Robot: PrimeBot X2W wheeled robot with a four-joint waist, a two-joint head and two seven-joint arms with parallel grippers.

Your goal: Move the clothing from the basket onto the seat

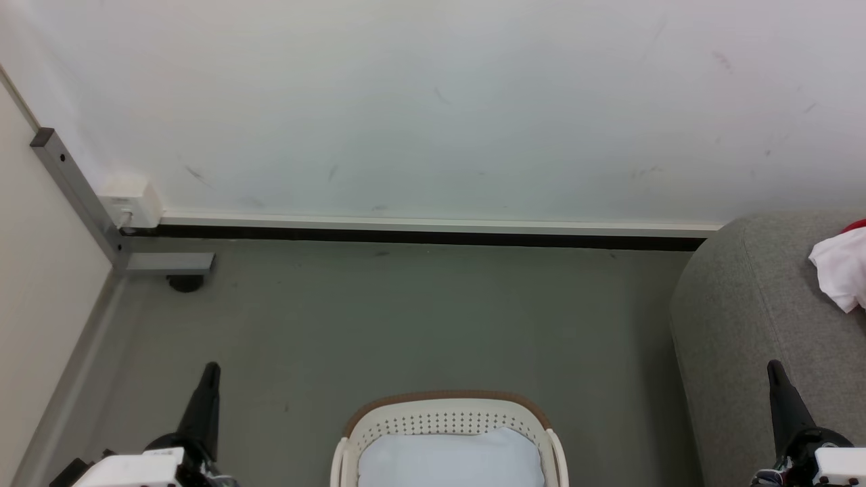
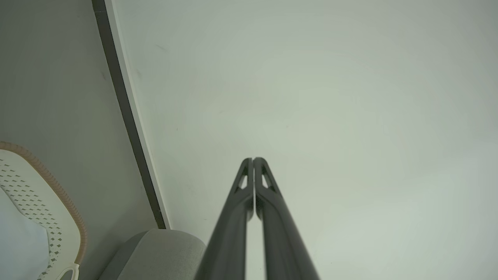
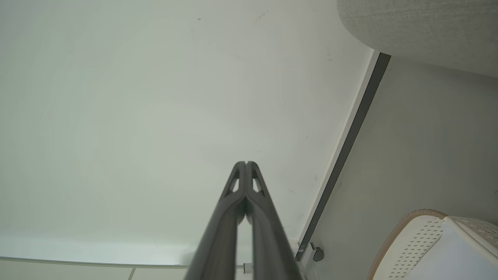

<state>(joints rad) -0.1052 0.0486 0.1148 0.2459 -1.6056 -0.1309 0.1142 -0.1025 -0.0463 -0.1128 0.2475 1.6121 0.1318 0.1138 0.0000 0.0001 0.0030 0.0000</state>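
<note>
The cream basket (image 1: 446, 414) with a brown rim stands on the floor at the bottom middle of the head view, and a pale bluish-white pad (image 1: 450, 460) lies in it. The grey seat (image 1: 751, 318) fills the right side. On the seat at the far right edge lies white and red clothing (image 1: 842, 267). My left gripper (image 1: 210, 370) is at the lower left, shut and empty. At the lower right, in front of the seat, my right gripper (image 1: 773, 368) is shut and empty too. Both wrist views show the fingertips pressed together, left gripper (image 2: 253, 159), right gripper (image 3: 246, 163), pointing at the wall.
A pale wall (image 1: 433, 101) with a dark skirting strip (image 1: 406, 237) runs across the back. A grey metal frame (image 1: 74, 189) with a white box (image 1: 132, 201) stands in the left corner. Grey floor (image 1: 406, 325) lies between the basket and the wall.
</note>
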